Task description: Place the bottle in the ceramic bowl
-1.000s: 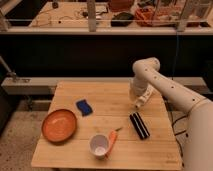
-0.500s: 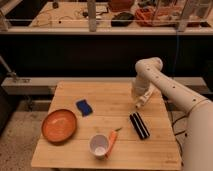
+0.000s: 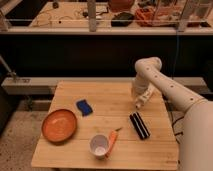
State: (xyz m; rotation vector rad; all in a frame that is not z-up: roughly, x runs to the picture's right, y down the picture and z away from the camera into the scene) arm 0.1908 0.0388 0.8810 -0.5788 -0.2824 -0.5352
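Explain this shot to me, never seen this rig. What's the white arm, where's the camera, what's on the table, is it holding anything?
One view, looking down at a wooden table from high in front. The white arm belongs to a mobile robot; its gripper hangs over the table's right side with a small white bottle at its tip, apparently held. On the table: an orange-brown ceramic bowl at left, a blue block, a white cup, an orange carrot-like item and a black ribbed bar.

Slim white bottle (image 3: pixel 142 99) (image 3: pixel 140 102) tilted at the gripper, apparently gripped, above the table's right side, orange-brown ceramic bowl (image 3: pixel 59 125) front-left, well apart.
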